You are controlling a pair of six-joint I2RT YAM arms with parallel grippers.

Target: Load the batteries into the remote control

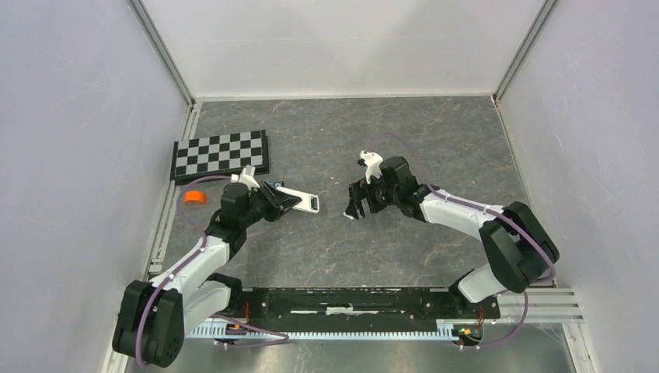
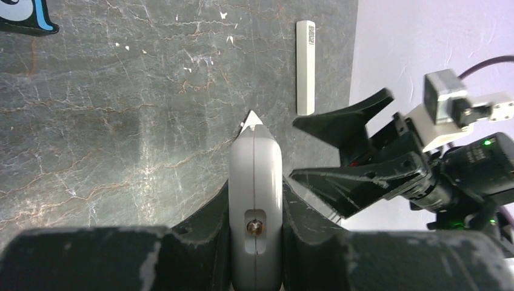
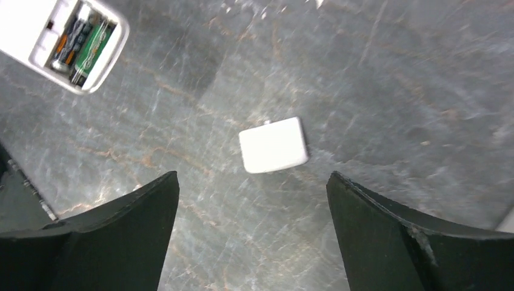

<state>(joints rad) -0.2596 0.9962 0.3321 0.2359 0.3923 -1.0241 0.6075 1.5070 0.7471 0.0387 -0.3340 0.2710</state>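
Left fingers (image 2: 203, 221) clamp the slim white plastic remote control (image 2: 255, 182) edge-on, left of centre over the grey stone-patterned table (image 1: 326, 140). Right fingers (image 3: 121, 236) gape wide, empty, over a small white rectangular cover (image 3: 273, 144). Dark greenish-brown cylindrical batteries (image 3: 77, 41) lie in the remote's uncovered bay, so any tilt could spill them.

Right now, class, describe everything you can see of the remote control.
The remote control is a slim white plastic bar with a rounded end, clamped by the left gripper and seemingly held above the table. Its back faces up with the battery bay uncovered; batteries, dark with green and orange tints, lie inside.
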